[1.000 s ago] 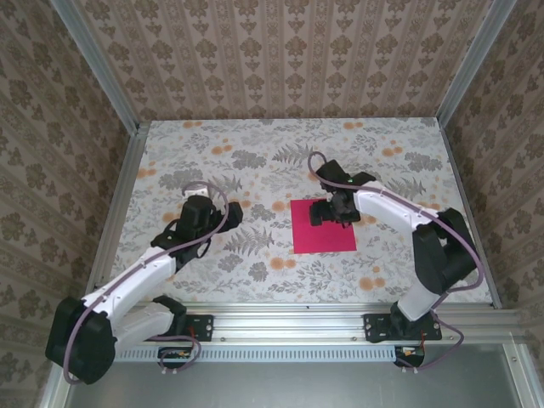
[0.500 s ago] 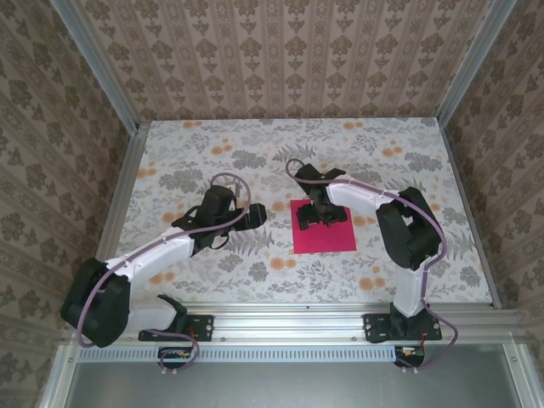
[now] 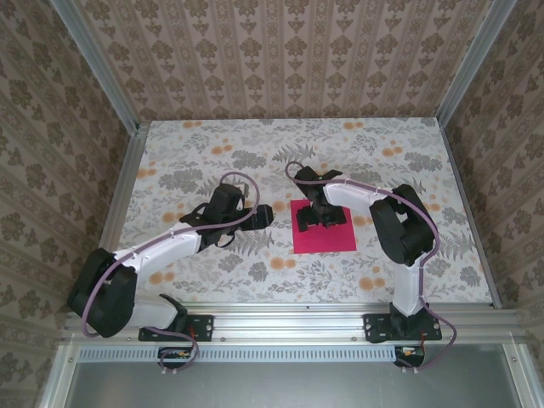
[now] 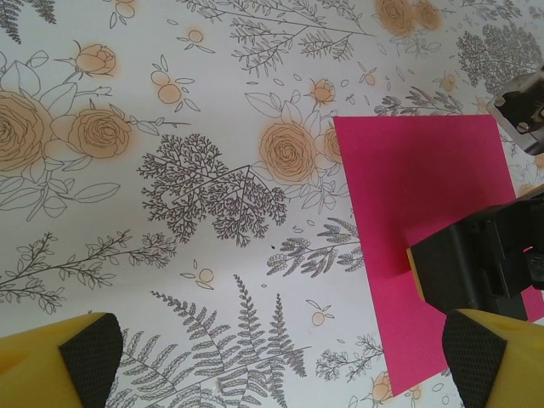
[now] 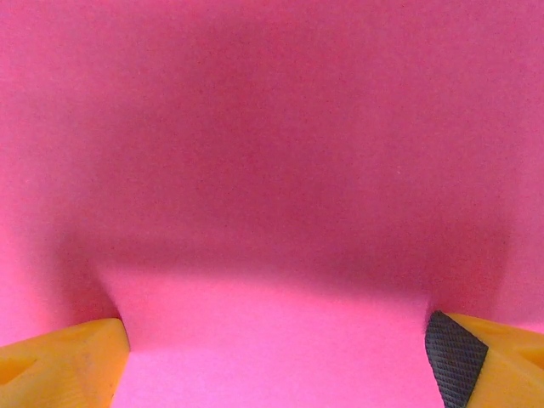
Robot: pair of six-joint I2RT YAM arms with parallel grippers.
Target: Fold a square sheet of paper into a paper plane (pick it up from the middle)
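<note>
The square sheet of paper (image 3: pixel 330 240) lies flat on the flowered table (image 3: pixel 195 170), magenta-pink, right of centre. My right gripper (image 3: pixel 321 216) stands over its far half, pointing down, jaws wide apart. In the right wrist view the sheet (image 5: pixel 272 153) spreads under the open right gripper (image 5: pixel 276 361), both yellow fingertips (image 5: pixel 81 357) low against it and nothing pinched between them. My left gripper (image 3: pixel 260 216) hovers open just left of the sheet's left edge. The left wrist view has the paper (image 4: pixel 416 178) at right, the right gripper's black body (image 4: pixel 476 265) on it, and the left gripper (image 4: pixel 285 361) over bare tablecloth.
Aluminium rails (image 3: pixel 289 316) frame the table, with patterned walls (image 3: pixel 280 59) behind and at both sides. The right arm's elbow (image 3: pixel 399 223) rises just right of the sheet. Flowered cloth (image 4: pixel 204 187) stretches left and far of the paper.
My left gripper has travelled right, close to the sheet's left edge. The right arm folded in and its gripper shifted slightly left on the paper, jaws a little wider. The sheet stays put.
</note>
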